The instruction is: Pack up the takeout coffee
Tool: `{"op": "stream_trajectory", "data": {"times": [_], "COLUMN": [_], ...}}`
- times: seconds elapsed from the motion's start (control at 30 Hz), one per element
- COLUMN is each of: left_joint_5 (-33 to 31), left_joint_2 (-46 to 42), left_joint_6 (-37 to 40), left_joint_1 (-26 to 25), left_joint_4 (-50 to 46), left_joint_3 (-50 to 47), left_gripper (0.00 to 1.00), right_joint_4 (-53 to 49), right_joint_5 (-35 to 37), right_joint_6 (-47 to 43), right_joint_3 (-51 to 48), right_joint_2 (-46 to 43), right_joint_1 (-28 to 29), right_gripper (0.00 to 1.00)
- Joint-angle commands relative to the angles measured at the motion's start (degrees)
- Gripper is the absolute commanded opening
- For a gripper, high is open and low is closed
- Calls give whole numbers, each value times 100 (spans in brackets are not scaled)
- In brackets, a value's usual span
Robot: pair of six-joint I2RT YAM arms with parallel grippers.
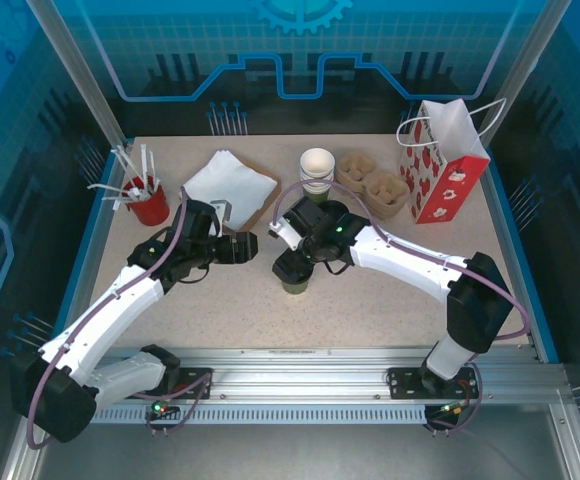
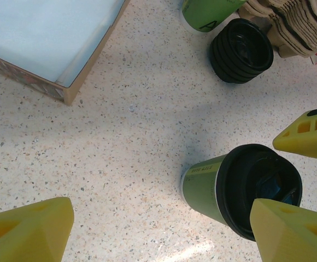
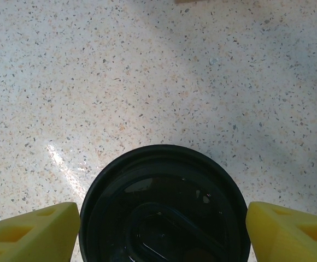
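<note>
Far left in my top view a red cup (image 1: 150, 205) holds white sticks (image 1: 120, 170). Just right of it, napkins (image 1: 228, 180) lie on a brown board (image 1: 262, 212).

My left gripper (image 1: 248, 246) hangs high over the table (image 1: 390, 300) in front of the napkins, pointing right toward the coffee. Its wrist camera shows both yellow fingers (image 2: 27, 232) spread wide with nothing in their grasp. In that view the coffee stands beyond the tips, near the right-hand finger.

The coffee (image 1: 293, 287) stands upright near the middle of the table with its lid (image 3: 158, 207) on and its foot on the surface. It is just right of the left gripper and apart from it.

My right gripper (image 1: 295, 272) is directly above the coffee, pointing down. On its wrist camera the black lid sits squarely between the two fingers, each one right at the rim with at most a sliver of table showing. I cannot tell whether they press the lid or only flank it.

Behind the coffee is a lidless stack of cups (image 1: 317, 168). My left wrist view shows a stack of lids (image 2: 240, 50) just beside its foot. Right of those lie the brown carriers (image 1: 375, 185). Far right, toward the back corner, the bag (image 1: 448, 165) stands upright with its handles up, well apart from the coffee.
</note>
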Motion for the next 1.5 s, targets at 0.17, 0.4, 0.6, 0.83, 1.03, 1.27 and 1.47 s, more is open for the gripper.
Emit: {"op": "stream_trajectory", "data": {"times": [0.17,0.4,0.6,0.83,1.03,1.27,1.47], "left_joint_5": [330,929,1049,877,749,696,631], "left_joint_2": [-213,-529,-280,256,106,88,58], "left_joint_6": [-78,-372,-379,-179,-114,-78,-40], "left_joint_1": [31,-34,-312,-467,-465,-470,-463], "left_joint_4": [348,1260,1626,1325,1349,1308,1289], "left_joint_3": [-115,-222,-28,326,218,164,143], "left_gripper": [86,87,87,87,88,88,88], "right_joint_4": [-215,-261,-184,254,1004,1583,2012], "right_joint_5": [45,-31,338,285,-67,-115,-103], "right_joint_6": [160,141,317,751,1280,1228,1152], "right_joint_3": [242,-9,-249,-376,-909,-889,-709], "right_joint_2": [-538,-1425,-1787,-1281,-641,467,1177], "right_joint_1": [0,-576,-1574,-2422,-2467,-2450,-2441], "right_gripper": [83,86,89,89,90,94,96]}}
